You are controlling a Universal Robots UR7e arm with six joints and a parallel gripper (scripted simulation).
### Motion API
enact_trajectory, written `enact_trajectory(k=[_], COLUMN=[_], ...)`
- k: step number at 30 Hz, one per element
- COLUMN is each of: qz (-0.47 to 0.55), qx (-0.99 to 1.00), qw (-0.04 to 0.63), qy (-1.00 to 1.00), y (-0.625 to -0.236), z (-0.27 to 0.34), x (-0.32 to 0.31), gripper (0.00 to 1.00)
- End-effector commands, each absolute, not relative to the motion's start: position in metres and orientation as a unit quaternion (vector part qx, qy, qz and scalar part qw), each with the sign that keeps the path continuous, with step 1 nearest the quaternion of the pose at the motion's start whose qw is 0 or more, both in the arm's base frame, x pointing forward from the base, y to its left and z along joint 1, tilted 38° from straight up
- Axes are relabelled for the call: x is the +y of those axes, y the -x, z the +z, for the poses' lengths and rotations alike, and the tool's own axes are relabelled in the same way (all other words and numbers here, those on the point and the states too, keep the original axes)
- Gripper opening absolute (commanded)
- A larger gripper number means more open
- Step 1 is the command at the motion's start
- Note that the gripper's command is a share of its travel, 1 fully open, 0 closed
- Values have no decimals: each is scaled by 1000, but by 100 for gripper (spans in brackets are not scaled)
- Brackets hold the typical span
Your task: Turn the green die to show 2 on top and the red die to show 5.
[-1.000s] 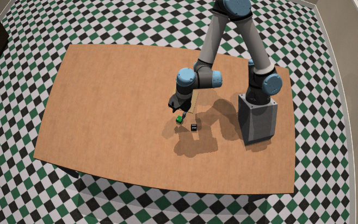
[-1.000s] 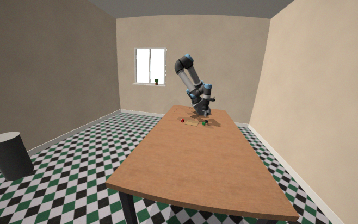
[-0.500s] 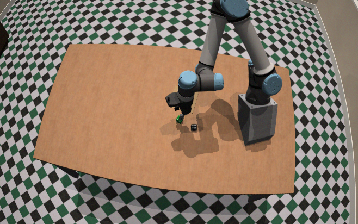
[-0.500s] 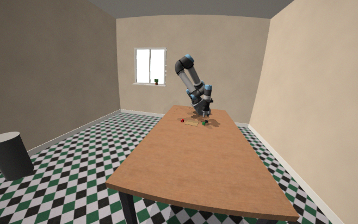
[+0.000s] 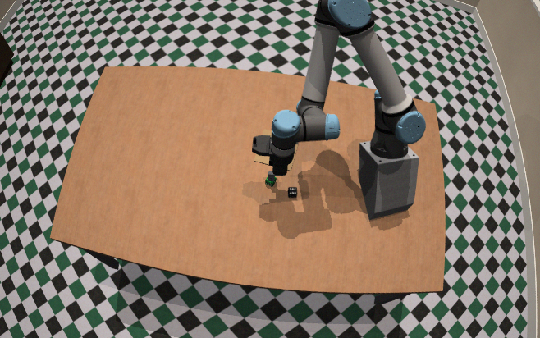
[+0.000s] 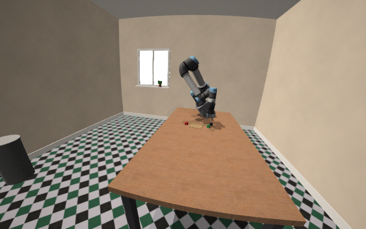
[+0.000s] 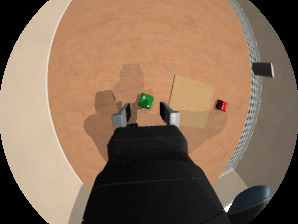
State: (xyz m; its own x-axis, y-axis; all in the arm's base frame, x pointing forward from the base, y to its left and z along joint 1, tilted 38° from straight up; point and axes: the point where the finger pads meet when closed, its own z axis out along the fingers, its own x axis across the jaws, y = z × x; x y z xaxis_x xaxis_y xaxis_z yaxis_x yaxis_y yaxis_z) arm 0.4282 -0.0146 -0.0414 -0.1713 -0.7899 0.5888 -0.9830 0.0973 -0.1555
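The green die [image 5: 270, 182] [image 6: 208, 126] [image 7: 145, 100] lies on the bare table, just off one edge of the tan mat [image 5: 259, 158] [image 6: 196, 126] [image 7: 193, 92]. My gripper [image 5: 273, 174] [image 6: 209, 119] [image 7: 145, 108] is open and empty, pointing down, right above the green die, which shows between and just beyond the fingertips in the wrist view. The red die [image 6: 186, 123] [image 7: 221, 104] lies on the table by the mat's opposite edge; the arm hides it in the top view. The black die [image 5: 292, 191] [image 6: 211, 124] lies on the table close to the green die, six pips up.
The robot's grey base block [image 5: 387, 180] stands on the table to the right of the dice. The wooden table [image 5: 164, 164] [image 6: 200, 172] stretches wide to the left. A dark round bin [image 6: 14, 159] stands on the floor far off.
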Motion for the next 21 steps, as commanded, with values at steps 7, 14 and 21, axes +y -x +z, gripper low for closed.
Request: enact_trajectory(k=[7,14,21], qz=[274,274,274], qx=[-747,-748,-748], qw=[169,168,168], qy=[-582,-580,-580], y=[-427,-427,-427], z=[-42,-42,-42], x=[-16,-17,-17], gripper=[100,87,87])
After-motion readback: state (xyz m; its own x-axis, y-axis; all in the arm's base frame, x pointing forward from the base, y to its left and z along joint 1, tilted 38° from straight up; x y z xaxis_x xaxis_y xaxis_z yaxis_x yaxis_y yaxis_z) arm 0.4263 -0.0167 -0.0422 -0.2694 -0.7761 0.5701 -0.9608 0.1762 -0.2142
